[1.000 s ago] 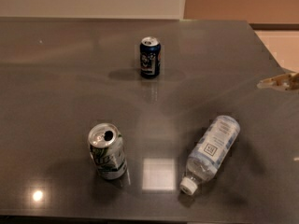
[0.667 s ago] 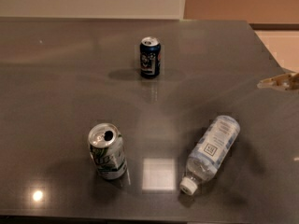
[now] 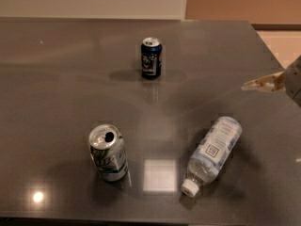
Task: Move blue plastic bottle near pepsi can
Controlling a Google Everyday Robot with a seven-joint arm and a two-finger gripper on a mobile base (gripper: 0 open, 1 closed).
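Observation:
The blue plastic bottle (image 3: 215, 153) lies on its side at the front right of the dark table (image 3: 70, 79), its white cap pointing toward the front edge. The pepsi can (image 3: 151, 58) stands upright at the back middle, well apart from the bottle. My gripper (image 3: 261, 84) reaches in from the right edge, above the table and behind and to the right of the bottle. It touches nothing.
A silver-white can with green markings (image 3: 108, 152) stands opened at the front left, to the left of the bottle. The table's right edge runs close to the gripper, with pale floor (image 3: 282, 44) beyond it.
My gripper has come a little further in from the right edge. The bottle and both cans have not moved.

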